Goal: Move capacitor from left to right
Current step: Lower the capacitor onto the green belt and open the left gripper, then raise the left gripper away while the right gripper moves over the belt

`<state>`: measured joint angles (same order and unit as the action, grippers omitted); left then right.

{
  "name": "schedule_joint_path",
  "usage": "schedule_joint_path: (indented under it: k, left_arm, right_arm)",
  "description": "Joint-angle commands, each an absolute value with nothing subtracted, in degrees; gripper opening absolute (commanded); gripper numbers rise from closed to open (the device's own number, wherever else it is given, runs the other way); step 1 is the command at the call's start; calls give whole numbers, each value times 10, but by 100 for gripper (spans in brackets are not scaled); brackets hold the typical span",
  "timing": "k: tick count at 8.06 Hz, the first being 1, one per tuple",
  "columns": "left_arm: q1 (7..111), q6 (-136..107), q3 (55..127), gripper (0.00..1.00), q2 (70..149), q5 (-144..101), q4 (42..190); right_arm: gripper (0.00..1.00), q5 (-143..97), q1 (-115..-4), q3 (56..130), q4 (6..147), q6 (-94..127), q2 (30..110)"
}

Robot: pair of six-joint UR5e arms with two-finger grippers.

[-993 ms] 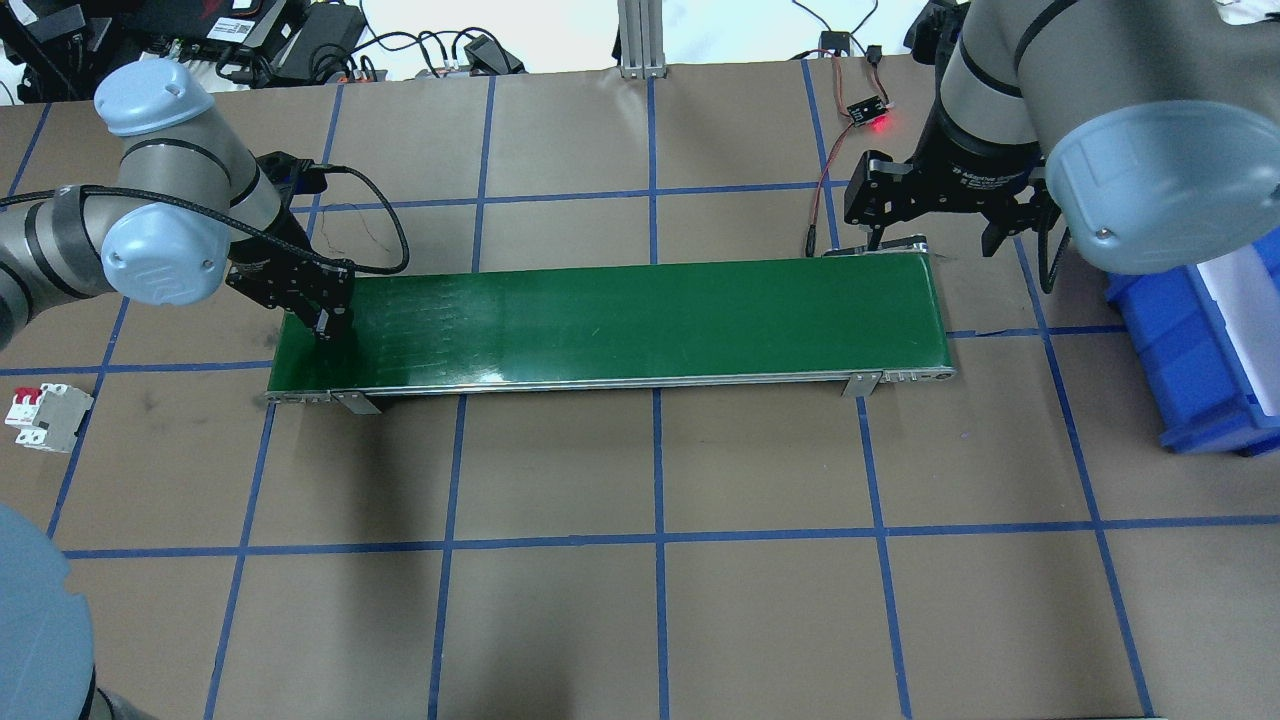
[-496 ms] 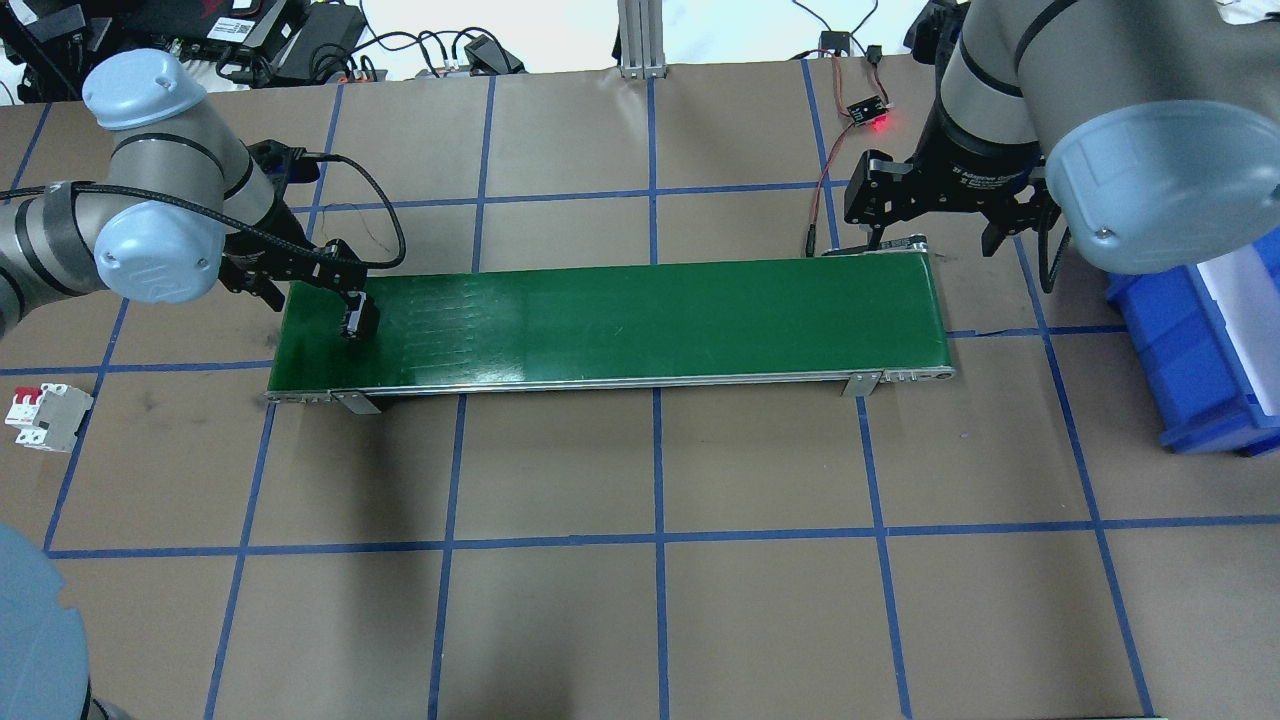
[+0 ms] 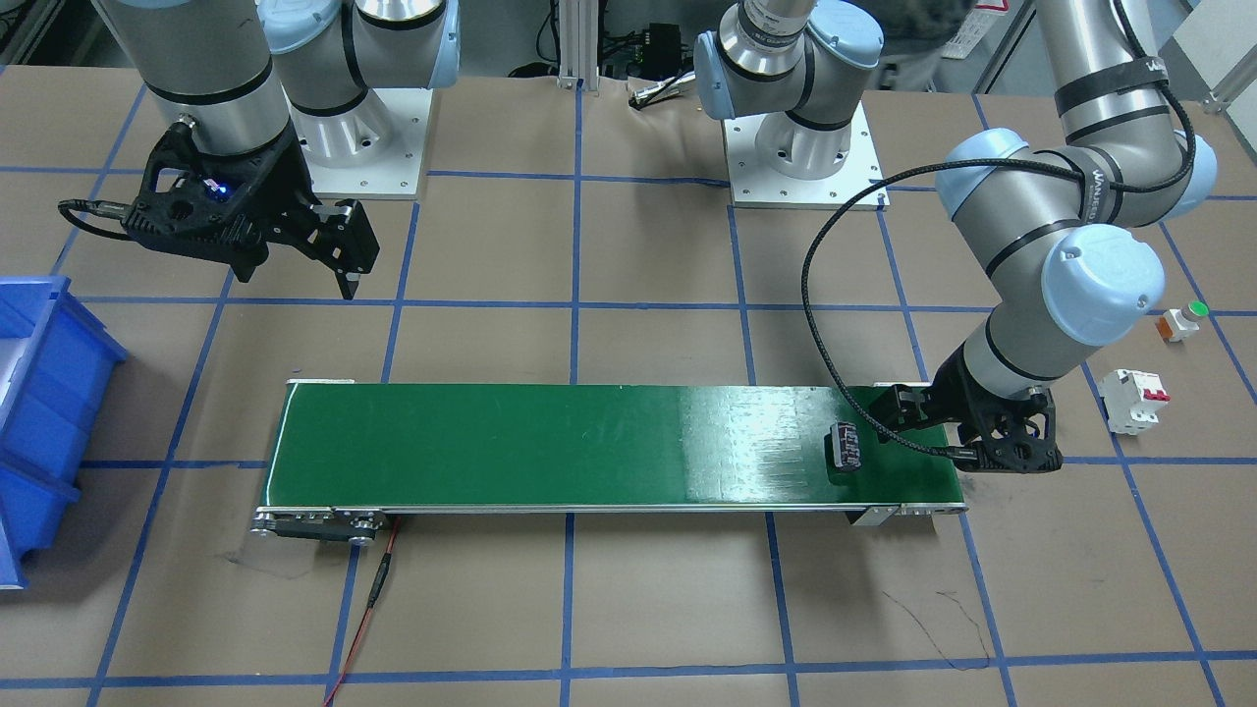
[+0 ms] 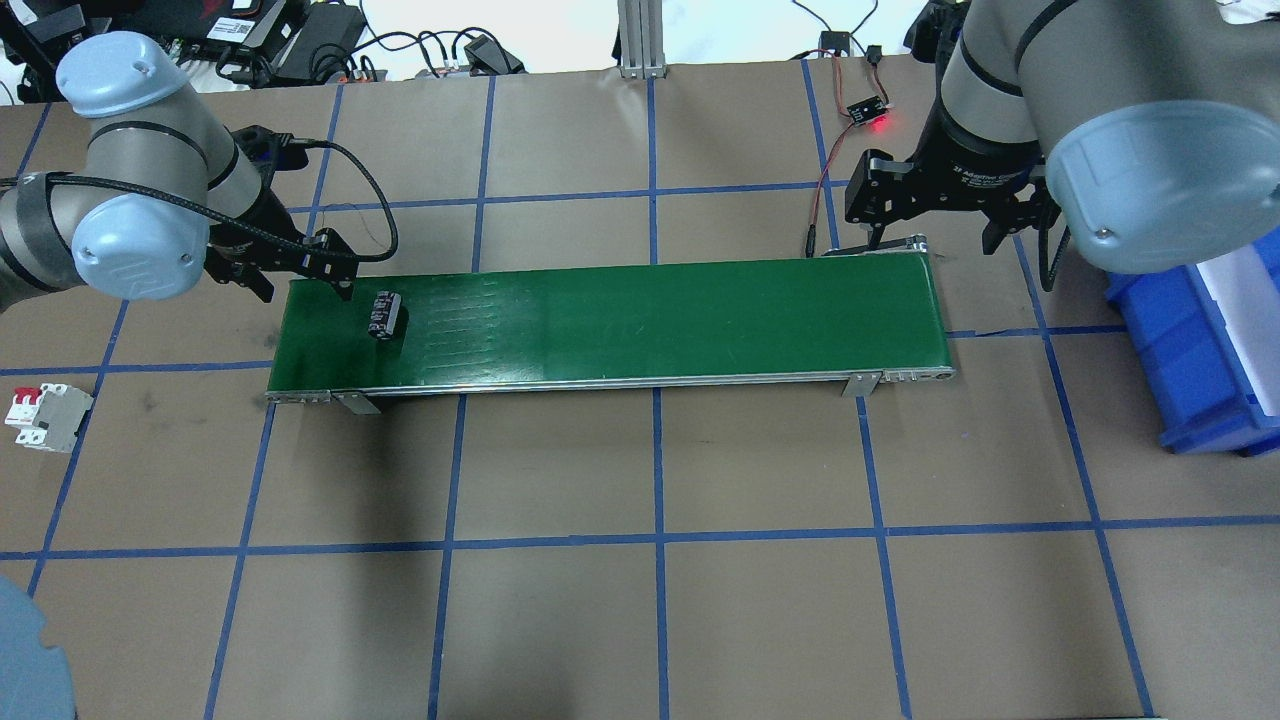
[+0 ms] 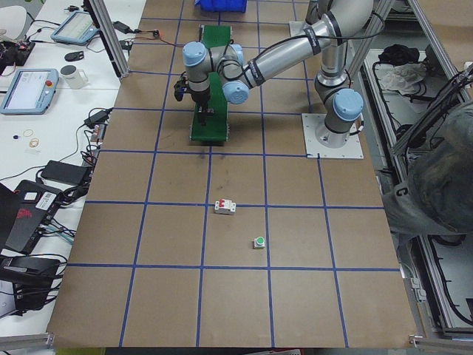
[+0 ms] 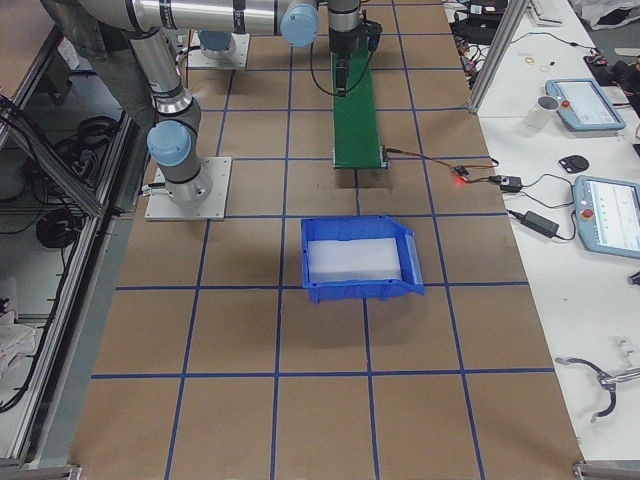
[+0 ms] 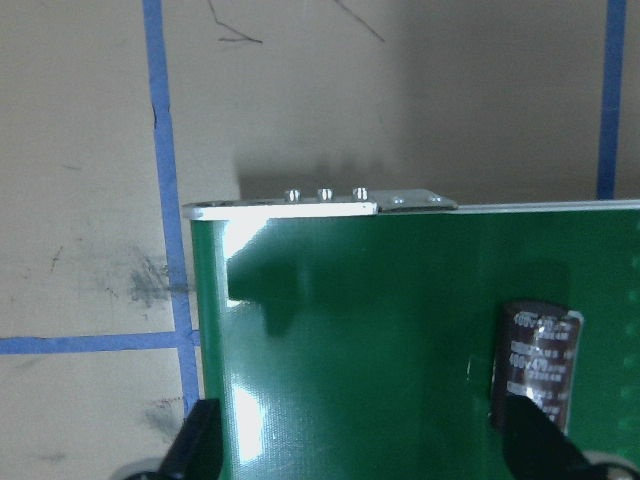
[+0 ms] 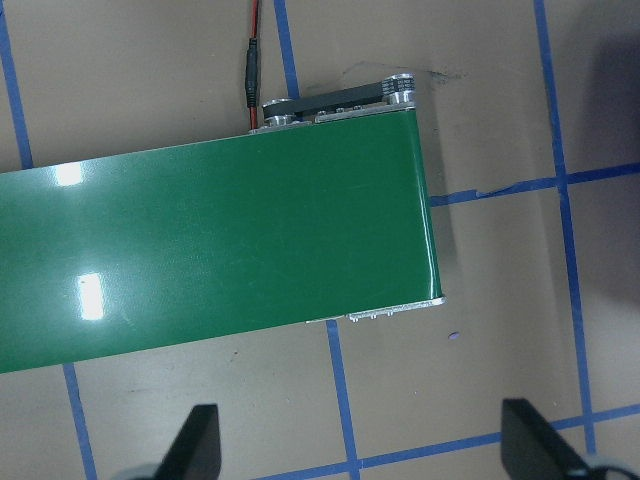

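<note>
Capacitor (image 4: 386, 314): lying on its side on the green belt (image 4: 650, 320), near its left end; held by nothing
Left gripper (image 7: 368, 452): fingers spread wide, empty; just beside the capacitor
Right gripper (image 8: 365, 447): fingers spread, empty; above the belt's right end

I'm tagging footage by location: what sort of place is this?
Probably a robotics lab: a green conveyor belt on a tape-gridded table, teach pendants on the side bench, and a blue parts bin.
</note>
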<state>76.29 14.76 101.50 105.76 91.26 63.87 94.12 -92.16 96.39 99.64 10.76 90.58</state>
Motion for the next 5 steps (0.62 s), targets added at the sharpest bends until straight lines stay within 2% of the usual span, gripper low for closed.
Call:
schedule_joint_path:
  k: [1,5]
  left_arm:
    - [764,148,1014,100,1056,912,639]
    - [764,148,1013,100,1056,912,639]
  right_arm:
    - [100,940,-919,964,997,89,904]
    - [100,929,-919,968,1002,69,889]
